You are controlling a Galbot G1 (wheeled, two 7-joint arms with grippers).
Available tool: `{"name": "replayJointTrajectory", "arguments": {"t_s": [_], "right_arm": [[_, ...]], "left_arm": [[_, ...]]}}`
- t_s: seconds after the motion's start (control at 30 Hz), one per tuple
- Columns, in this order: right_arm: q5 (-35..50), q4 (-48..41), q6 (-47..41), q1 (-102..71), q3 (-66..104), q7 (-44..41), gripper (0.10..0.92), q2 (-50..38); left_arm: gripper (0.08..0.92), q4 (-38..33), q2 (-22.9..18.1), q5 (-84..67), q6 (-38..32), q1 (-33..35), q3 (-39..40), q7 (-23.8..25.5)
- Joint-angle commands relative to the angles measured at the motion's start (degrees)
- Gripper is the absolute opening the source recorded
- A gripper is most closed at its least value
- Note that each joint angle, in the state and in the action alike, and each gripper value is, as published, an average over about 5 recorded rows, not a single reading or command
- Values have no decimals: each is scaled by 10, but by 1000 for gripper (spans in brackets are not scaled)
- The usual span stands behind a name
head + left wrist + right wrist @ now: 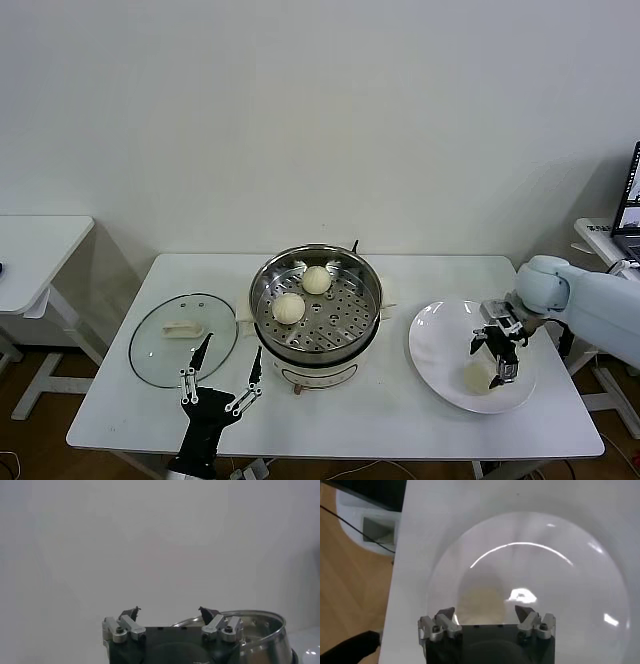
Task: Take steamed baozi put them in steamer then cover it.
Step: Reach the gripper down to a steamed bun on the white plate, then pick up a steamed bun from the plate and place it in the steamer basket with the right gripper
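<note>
Right pincer: fingers spread apart, poised over the white plate, holding nothing.
Baozi on plate: just below the right pincer, between its fingertips' line and the plate; whether they touch cannot be told.
Left pincer: fingers apart, empty, at the near edge of the surface.
Cover: lying flat just beyond the left pincer.
Steamer: uncovered, between the two pincers, beside the cover.
Baozi in steamer: two on the perforated tray, well apart from the right pincer.
</note>
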Motion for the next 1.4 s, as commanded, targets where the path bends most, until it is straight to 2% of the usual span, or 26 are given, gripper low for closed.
{"name": "replayJointTrajectory", "arguments": {"t_s": [0.03,0.13,0.33,0.53,0.73,0.93,1.13,1.4], "right_arm": [[-28,-20,5,-62,34,27,821,2],[-27,-22,6,-63,34,34,798,4],[-20,-11,7,-41,27,41,700,3],[-12,19,27,74,-7,12,676,8],[47,29,109,268,-84,-21,672,81],[78,38,218,340,-96,-18,678,194],[53,81,281,348,-85,0,676,278],[-38,145,350,303,-78,25,670,313]], "left_arm": [[823,4,0,0,-2,0,0,-1],[823,4,-1,-1,0,-2,0,-3],[823,1,2,-3,3,-6,-2,-4],[823,-1,4,-3,5,-9,2,-4],[823,0,8,-5,3,-11,3,-4],[823,-2,11,-5,2,-11,6,-4],[823,-4,12,-4,0,-7,9,-4],[823,-4,13,-6,-3,-3,4,-5]]}}
